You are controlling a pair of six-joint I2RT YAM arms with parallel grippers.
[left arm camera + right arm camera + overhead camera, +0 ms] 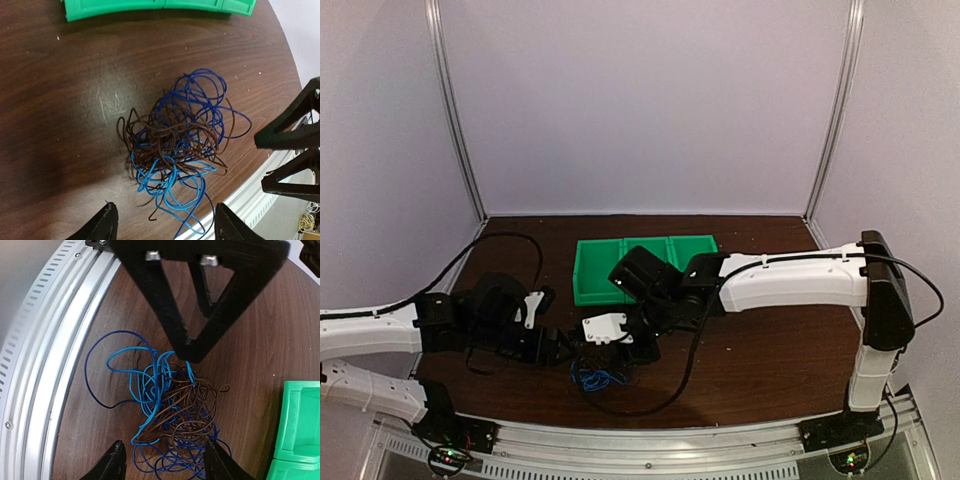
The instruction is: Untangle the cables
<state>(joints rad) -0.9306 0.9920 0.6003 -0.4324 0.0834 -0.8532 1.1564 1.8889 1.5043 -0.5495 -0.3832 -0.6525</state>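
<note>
The cables [180, 145] lie as one loose tangle of light blue, dark blue and brown wires on the dark wooden table, close to its front edge [595, 377]. My left gripper [162, 226] is open, its two black fingertips on either side of the tangle's light blue loops. My right gripper [165, 462] is also open and faces the same cables [175, 410] from the other side, with dark blue loops lying between its tips. Neither grips a wire. From above, the left gripper [563, 349] and the right gripper [640, 350] meet just behind the tangle.
A green bin [595, 270] with compartments stands behind the grippers, its edge also seen from both wrists: bin [150, 7], bin [297, 430]. An aluminium rail [45, 365] runs along the table's front edge, beside the wires. The left gripper's black finger [200, 305] crosses the right wrist view.
</note>
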